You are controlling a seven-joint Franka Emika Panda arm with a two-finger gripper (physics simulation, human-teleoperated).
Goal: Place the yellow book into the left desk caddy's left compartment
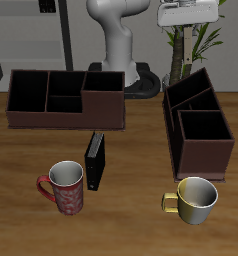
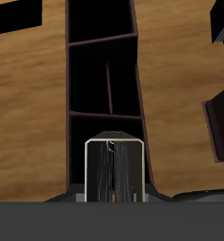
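**Yellow book held above the right desk caddy**

The gripper [image 1: 191, 15] hangs high over the table's back. In the wrist view the yellow book [image 2: 114, 170] sits end-on right at the gripper [image 2: 114, 195], apparently clamped, though the fingers themselves are hidden. Directly beneath the hand lies the right desk caddy, its divided compartments running away from the book. Well below and off to the side of the hand stand the black book [image 1: 96, 160], the red mug [image 1: 66, 186] and the yellow mug [image 1: 196, 198].
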